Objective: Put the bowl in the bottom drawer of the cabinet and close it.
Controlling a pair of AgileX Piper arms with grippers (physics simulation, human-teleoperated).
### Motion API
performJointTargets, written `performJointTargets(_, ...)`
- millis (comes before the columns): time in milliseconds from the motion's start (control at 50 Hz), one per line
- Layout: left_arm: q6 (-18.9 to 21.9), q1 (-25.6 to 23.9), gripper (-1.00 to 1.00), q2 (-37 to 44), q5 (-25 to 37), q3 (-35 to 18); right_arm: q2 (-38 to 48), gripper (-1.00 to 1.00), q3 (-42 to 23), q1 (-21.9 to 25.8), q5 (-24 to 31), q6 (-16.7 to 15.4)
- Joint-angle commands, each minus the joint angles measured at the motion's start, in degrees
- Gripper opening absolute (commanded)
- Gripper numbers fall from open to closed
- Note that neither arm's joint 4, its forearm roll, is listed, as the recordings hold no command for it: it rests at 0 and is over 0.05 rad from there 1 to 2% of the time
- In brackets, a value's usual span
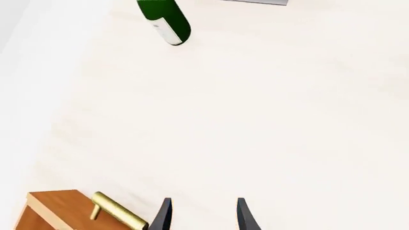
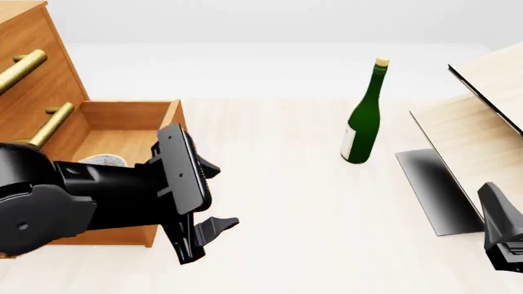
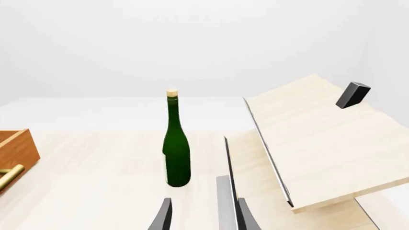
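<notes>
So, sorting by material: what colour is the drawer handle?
Brass-gold, on the bottom drawer's handle; clearest in the left wrist view.

Bright, even, sharp renders with faint shadows.

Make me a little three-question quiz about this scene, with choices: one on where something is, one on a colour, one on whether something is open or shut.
1. Where is the bowl?
A. Beside the bottle
B. In the bottom drawer
C. In the left gripper

2. What colour is the bottle?
A. Green
B. Blue
C. Red

3. How does the bottom drawer stand?
A. Pushed shut
B. Taken out of the cabinet
C. Pulled open

Answers:
1. B, its speckled rim shows inside the drawer, behind the left arm.
2. A, dark green glass with a white label and a pale cork.
3. C, it juts out from the cabinet with its inside in view.
</notes>
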Motion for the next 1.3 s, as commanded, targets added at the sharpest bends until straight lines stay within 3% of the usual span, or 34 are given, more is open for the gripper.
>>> performJointTargets(20, -4.26, -2.48, 1.0, 5.09, -0.78, 0.4, 0.02, 1.0, 0.0, 0.0, -0.01, -0.01)
performJointTargets(80, -4.98, -2.77, 1.0, 5.97, -0.62, 0.18, 0.02, 1.0, 0.0, 0.0, -0.01, -0.01)
performJointTargets(140, -8.22, -4.67, 1.0, 9.22, 0.64, -1.46, 0.02, 1.0, 0.0, 0.0, -0.01, -0.01)
performJointTargets(280, -7.63, -3.25, 1.0, 8.59, 0.07, -0.39, 0.02, 1.0, 0.0, 0.0, -0.01, -0.01)
performJointTargets(840, -12.5, 0.46, 1.0, 15.69, -0.74, 0.79, 0.02, 1.0, 0.0, 0.0, -0.01, -0.01)
performJointTargets(1300, -13.17, 9.29, 1.0, 20.16, -2.75, 2.76, 0.02, 1.0, 0.0, 0.0, -0.01, -0.01)
